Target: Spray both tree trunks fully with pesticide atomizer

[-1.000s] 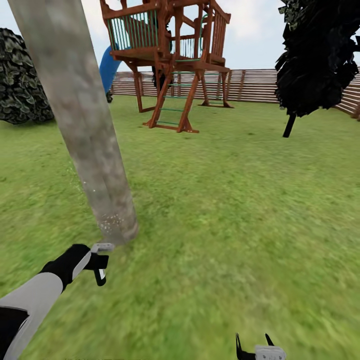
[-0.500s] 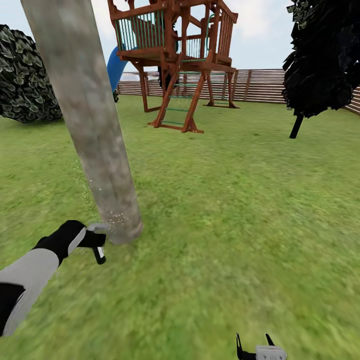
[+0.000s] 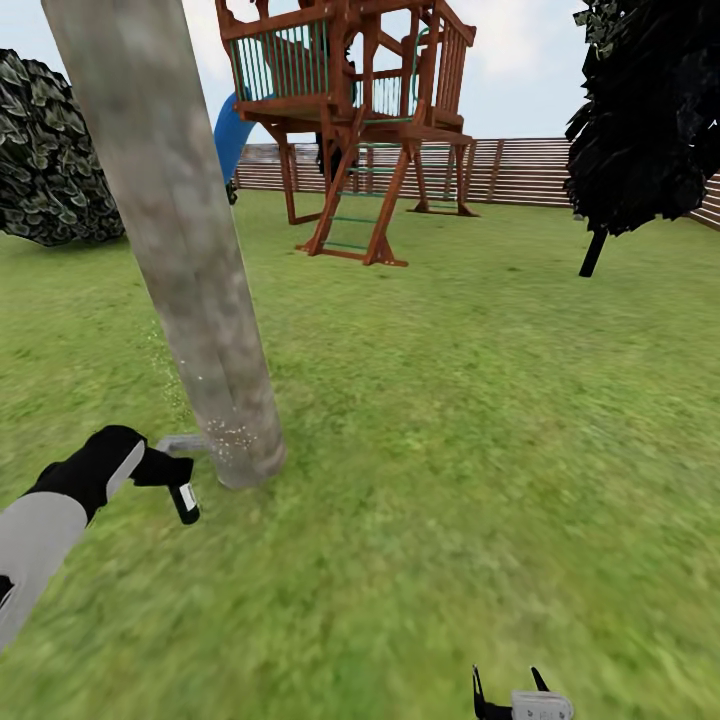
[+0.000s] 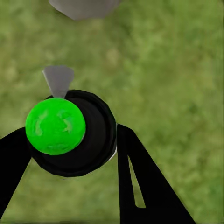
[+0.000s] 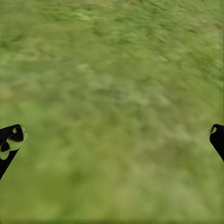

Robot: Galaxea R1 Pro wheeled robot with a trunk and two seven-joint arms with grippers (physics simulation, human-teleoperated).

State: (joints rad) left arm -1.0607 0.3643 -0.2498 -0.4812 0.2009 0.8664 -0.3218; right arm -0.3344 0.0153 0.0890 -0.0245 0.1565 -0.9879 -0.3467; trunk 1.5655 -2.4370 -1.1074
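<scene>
A thick, pale grey-brown mottled tree trunk point(image 3: 185, 240) leans up from the lawn at the left of the head view. My left gripper point(image 3: 168, 470) is shut on the pesticide atomizer point(image 3: 185, 500), a small dark bottle with a white label. It is held just left of the trunk's base, with the grey spray head point(image 3: 182, 441) pointing at the trunk. Whitish pesticide specks point(image 3: 228, 434) dot the lower trunk. In the left wrist view the atomizer point(image 4: 88, 140) sits between my black fingers point(image 4: 135, 172), nozzle toward the trunk base point(image 4: 84, 7). My right gripper point(image 3: 520, 692) hangs open low over the grass point(image 5: 112, 135).
A wooden playset point(image 3: 345, 120) with a blue slide point(image 3: 232, 130) stands further back. A dark-leaved thin-stemmed tree point(image 3: 640, 110) is at the right and a dark bush point(image 3: 50, 160) at the left. A slatted wooden fence point(image 3: 520, 170) closes off the lawn.
Over the last half second my left arm has moved left and a little away from the trunk's base, still holding the atomizer. Before that the head camera shifted. The right gripper has not moved.
</scene>
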